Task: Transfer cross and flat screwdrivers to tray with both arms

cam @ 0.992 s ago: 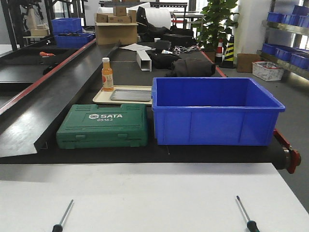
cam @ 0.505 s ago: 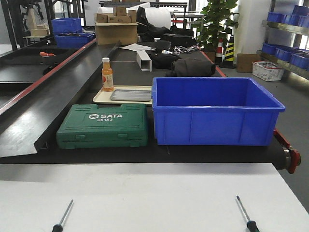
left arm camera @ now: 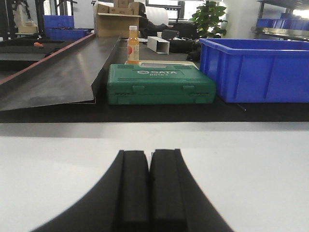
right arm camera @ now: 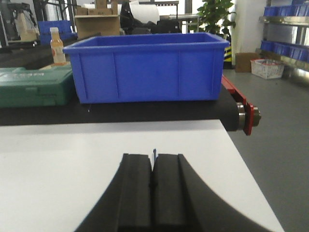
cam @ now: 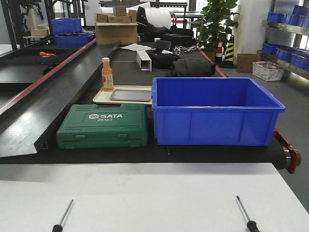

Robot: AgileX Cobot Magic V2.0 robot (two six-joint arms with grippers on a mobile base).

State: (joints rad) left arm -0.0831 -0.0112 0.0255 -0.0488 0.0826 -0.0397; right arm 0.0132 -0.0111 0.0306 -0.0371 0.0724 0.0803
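Screwdrivers first: the left screwdriver point(cam: 65, 213) and the right screwdriver point(cam: 243, 212) lie on the white table point(cam: 154, 188) at its near edge, well apart, with shafts pointing away and handles cut by the frame. Which one is cross and which is flat, I cannot tell. The tray point(cam: 130, 95) waits far back on the black conveyor point(cam: 135, 72), behind the green tool case point(cam: 102, 125) and just beside the blue crate point(cam: 217, 111). The left gripper point(left arm camera: 148, 162) has its jaws pressed together with nothing between. The right gripper point(right arm camera: 153, 164) looks the same, but a thin bright sliver stands above the gap. I judge this is the shaft lying ahead, not a thing held. So the step is the reach. I would open both jaws, come down over each handle near the collar, and close across it, not along it. Only the front view shows both tools and the tray, and no arm appears there. Only the wrist views show the jaws, and in the left one I see no screwdriver.
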